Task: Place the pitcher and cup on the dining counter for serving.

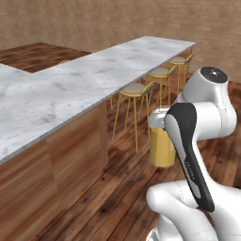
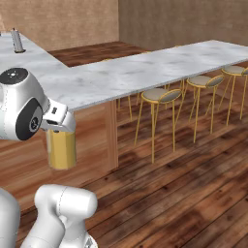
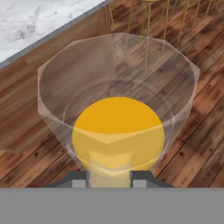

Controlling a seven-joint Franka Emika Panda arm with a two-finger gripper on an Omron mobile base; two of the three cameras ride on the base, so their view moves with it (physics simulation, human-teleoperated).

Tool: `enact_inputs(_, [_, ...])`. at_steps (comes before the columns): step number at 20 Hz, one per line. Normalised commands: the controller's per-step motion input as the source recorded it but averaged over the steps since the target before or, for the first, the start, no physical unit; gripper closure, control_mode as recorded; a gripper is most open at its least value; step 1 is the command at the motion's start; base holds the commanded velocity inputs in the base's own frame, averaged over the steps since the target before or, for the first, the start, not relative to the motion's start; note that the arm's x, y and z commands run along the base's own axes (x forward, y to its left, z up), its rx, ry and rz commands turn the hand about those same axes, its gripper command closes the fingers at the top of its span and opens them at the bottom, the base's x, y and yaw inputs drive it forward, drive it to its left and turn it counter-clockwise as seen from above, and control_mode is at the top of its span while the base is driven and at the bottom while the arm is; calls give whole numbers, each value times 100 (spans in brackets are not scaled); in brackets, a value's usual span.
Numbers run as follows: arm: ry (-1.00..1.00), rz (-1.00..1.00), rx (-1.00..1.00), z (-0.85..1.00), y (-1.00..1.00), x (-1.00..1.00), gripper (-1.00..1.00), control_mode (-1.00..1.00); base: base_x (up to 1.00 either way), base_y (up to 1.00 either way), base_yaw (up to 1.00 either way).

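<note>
The pitcher (image 3: 118, 131) is a clear flared cylinder with amber-orange liquid. It hangs in the air over the wooden floor, held from above. My gripper (image 3: 109, 179) is shut on its handle, one finger on each side of it. In the base views the pitcher (image 1: 161, 148) (image 2: 61, 149) hangs below my hand (image 2: 58, 118), beside the wooden end panel of the dining counter (image 1: 70, 84) (image 2: 145, 68). The pitcher's top is about level with the marble slab (image 3: 30, 22). The cup is out of view.
Round yellow-framed, grey-seated stools (image 1: 136, 89) (image 2: 162, 94) line the counter's near side on the plank floor. A small grey bottle-like thing (image 2: 18, 41) stands at the far left of the marble top. Brick walls close the room behind.
</note>
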Motion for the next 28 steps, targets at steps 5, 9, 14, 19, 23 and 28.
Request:
enact_inputs(5, [0,0,0,0,0,0,100,100,38,-100,34])
enact_inputs(9, [0,0,0,0,0,0,100,100,30,-100,28])
enact_inputs(14, [0,0,0,0,0,0,100,100,39,-100,26])
enact_inputs(19, [0,0,0,0,0,0,100,100,44,-100,25])
enact_inputs(23, [0,0,0,0,0,0,100,100,44,-100,24])
enact_inputs(28, [0,0,0,0,0,0,100,100,49,-95,24])
